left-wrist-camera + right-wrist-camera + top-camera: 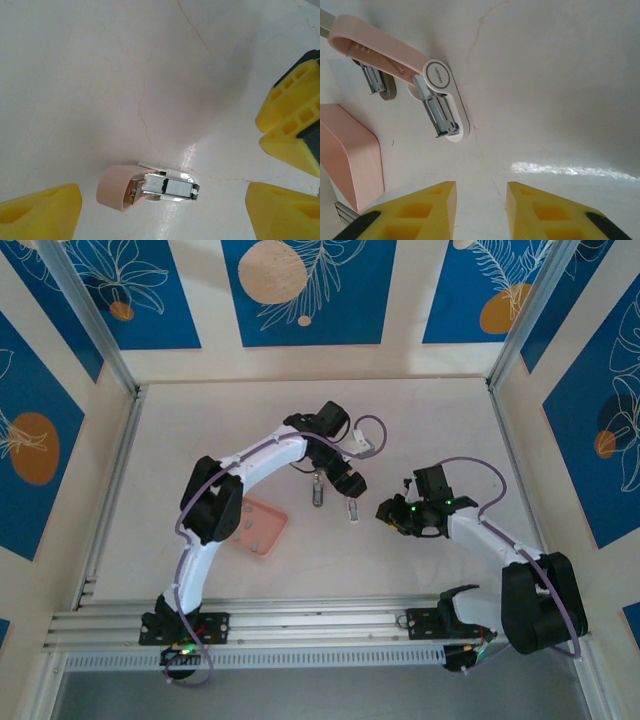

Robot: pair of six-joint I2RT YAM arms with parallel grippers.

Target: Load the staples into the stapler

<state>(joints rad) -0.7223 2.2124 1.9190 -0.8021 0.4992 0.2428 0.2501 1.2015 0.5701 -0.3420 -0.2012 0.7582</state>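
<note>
Top view: the table [440, 420] is bare across the upper half as far as the walls. A pink tray [262, 528] sits left of centre. The stapler [352, 508] lies mid-frame, just below the left claw [337, 483] and left of the right claw [388, 512].

Left wrist view: this claw gapes wide and empty, with the stapler low between its fingers [45, 212] and bare table above.

Right wrist view: this claw is narrowly parted and holds nothing. The stapler, hinged open, lies to its upper left, and the right half is bare.
</note>
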